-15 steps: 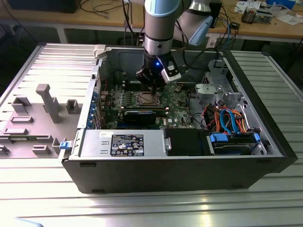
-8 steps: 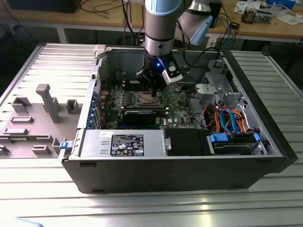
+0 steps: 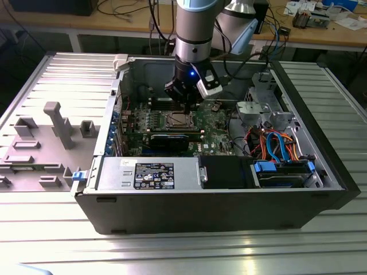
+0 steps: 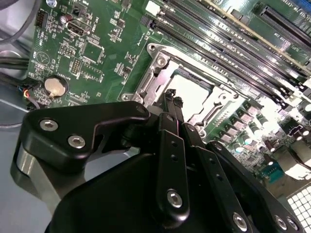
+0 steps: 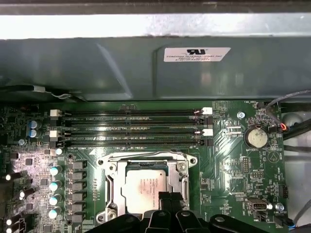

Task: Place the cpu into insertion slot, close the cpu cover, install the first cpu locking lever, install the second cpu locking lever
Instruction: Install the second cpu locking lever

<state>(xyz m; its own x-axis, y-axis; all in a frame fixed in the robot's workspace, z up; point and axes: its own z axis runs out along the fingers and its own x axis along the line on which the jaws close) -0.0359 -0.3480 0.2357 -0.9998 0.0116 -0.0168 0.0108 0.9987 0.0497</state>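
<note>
The cpu [image 5: 148,188] lies flat in the insertion slot [image 5: 112,191] on the green motherboard, its dull silver top [image 4: 190,91] showing. Around it the cpu cover [image 5: 146,159] lies flat as a silvery frame [image 4: 163,60]. Thin metal levers run along the socket's sides; I cannot tell whether they are latched. My gripper [image 4: 173,97] hangs just above the socket's edge with its black fingers together and nothing between them. Its tips [image 5: 170,196] overlap the cpu's near edge. In the exterior view the gripper [image 3: 184,103] is inside the open computer case, over the socket [image 3: 179,119].
Long black memory slots [image 5: 131,127] run beside the socket toward the case wall [image 5: 146,68]. A coin battery [image 5: 256,137] sits to one side. A black graphics card [image 3: 169,140], a power supply [image 3: 149,175] and coloured cables [image 3: 275,143] fill the case nearby.
</note>
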